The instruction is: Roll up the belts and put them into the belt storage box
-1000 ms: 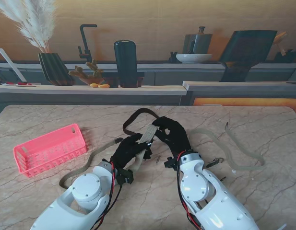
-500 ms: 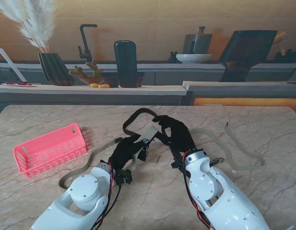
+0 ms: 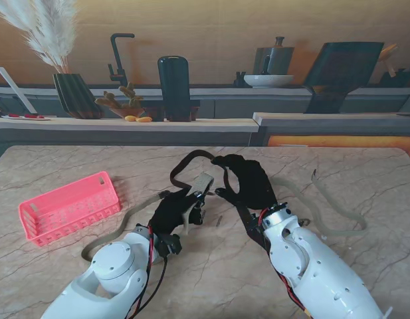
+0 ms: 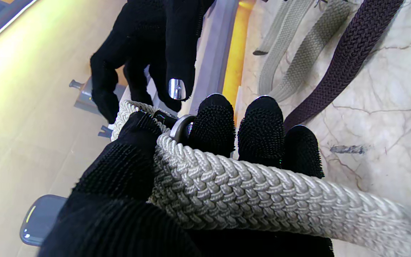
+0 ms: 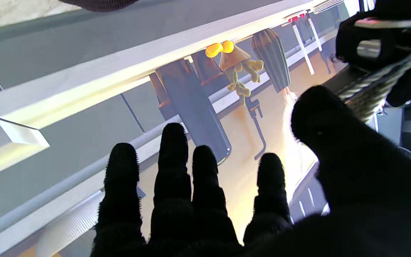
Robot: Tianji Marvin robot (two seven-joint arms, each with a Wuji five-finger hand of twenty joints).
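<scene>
My left hand (image 3: 173, 211) is shut on the end of a cream braided belt (image 3: 202, 183), which sticks up from the fist. The left wrist view shows its fingers (image 4: 260, 128) curled over the cream belt (image 4: 248, 192), with a metal ring at the tip. The rest of that belt (image 3: 118, 226) trails left across the table. My right hand (image 3: 248, 181) hovers just right of the belt end, fingers (image 5: 173, 167) spread and holding nothing. A dark brown belt (image 3: 185, 163) loops behind both hands. The pink storage box (image 3: 68, 207) stands at the left.
A grey-green belt (image 3: 327, 214) lies curved on the marble table (image 3: 364, 266) to the right, with a small clip (image 3: 299, 224) near my right wrist. A counter with a vase, a dark bottle (image 3: 174, 88) and a bowl runs along beyond the far edge.
My right hand has slid away from the cream belt's end, farther from me and slightly right, its fingers opening. My left hand keeps its hold and has tilted the belt end upward.
</scene>
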